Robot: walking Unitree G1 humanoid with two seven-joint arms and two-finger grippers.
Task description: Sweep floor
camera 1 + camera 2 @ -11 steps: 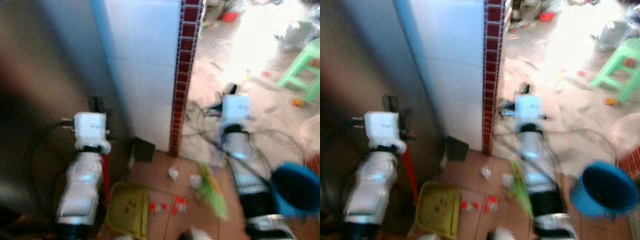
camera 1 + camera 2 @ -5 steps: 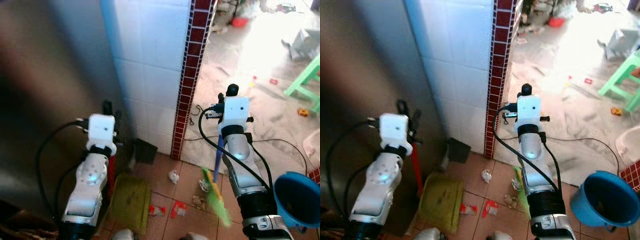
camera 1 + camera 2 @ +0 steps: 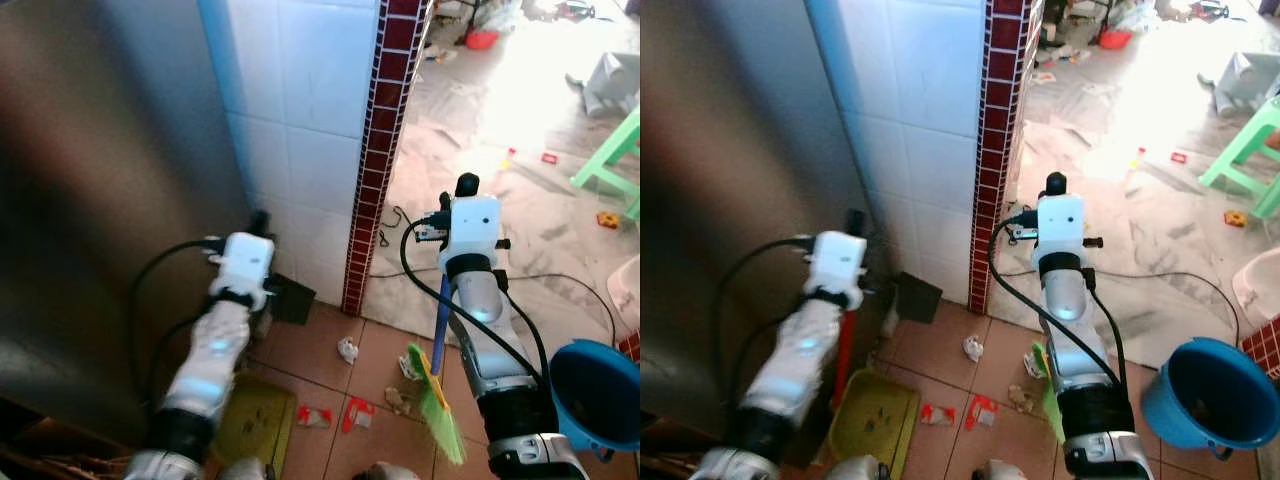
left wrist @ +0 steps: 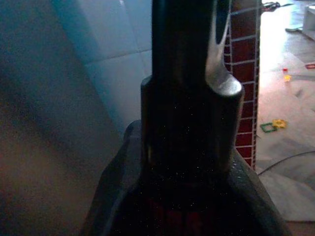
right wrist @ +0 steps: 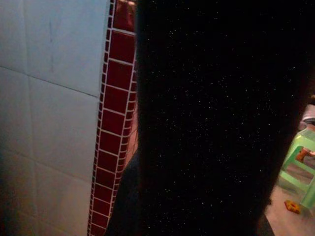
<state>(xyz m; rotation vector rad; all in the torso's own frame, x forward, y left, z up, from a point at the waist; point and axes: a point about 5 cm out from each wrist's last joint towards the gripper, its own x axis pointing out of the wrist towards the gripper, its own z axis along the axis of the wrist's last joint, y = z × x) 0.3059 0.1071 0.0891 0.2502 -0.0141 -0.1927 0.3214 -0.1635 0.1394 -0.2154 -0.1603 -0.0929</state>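
Your right gripper (image 3: pixel 443 300) clamps the broom (image 3: pixel 436 400); its bristles angle down toward the scraps (image 3: pixel 348 350), lying leftward beside the dustpan (image 3: pixel 872 422)

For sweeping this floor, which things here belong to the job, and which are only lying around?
For the job:
broom, beside the right arm
dustpan, under the left arm
paper scraps on the tiles
red wrappers

Lying about:
blue bucket
green stool
black cable on the floor

Glare outdoors, shadowed left wall, dark wrist views
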